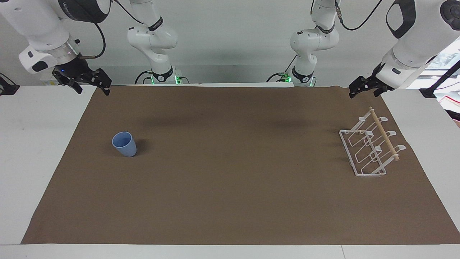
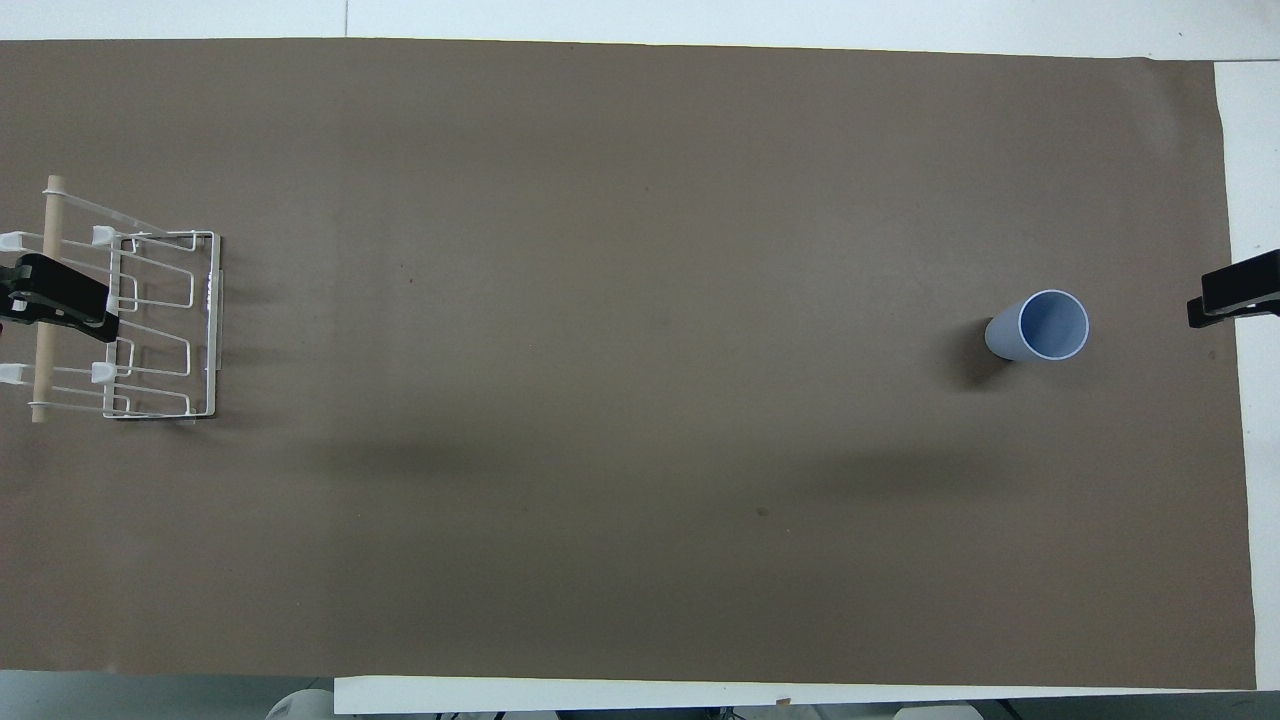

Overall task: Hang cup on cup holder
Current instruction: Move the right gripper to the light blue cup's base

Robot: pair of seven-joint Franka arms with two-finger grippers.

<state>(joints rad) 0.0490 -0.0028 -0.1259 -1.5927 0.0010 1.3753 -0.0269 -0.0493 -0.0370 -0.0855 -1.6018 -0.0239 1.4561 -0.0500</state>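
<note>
Standing upright on the brown mat (image 1: 230, 201), mouth upward, toward the right arm's end of the table (image 1: 21, 144): the cup (image 1: 124, 144), at about nine o'clock in the facing view and about three o'clock in the overhead view. Touching nothing but the mat. Sitting well apart from it, at three o'clock from the cup in the facing view: the cup holder (image 1: 370, 147), with the wooden rod (image 1: 384, 135) along its top and the looped prongs slanting, all of them free.

Hovering in the air at about eleven o'clock from the cup in the facing view: the right pincer (image 1: 91, 88), released, grasping nothing. Hanging at about twelve o'clock from the cup holder: the left pincer (image 1: 363, 94), also released and empty, waiting.

Judging the step in hand as reaching for the cup, not yet begun. For doing it well, probably:
- bringing the right pincer down over the cup, with one finger on each flank of the wall;
- closing gently a little below the rim, since the light tapering body may slip or tip;
- lifting straight up before travelling toward the left arm's end;
- leaving the mouth free, for turning it later over a prong.
</note>
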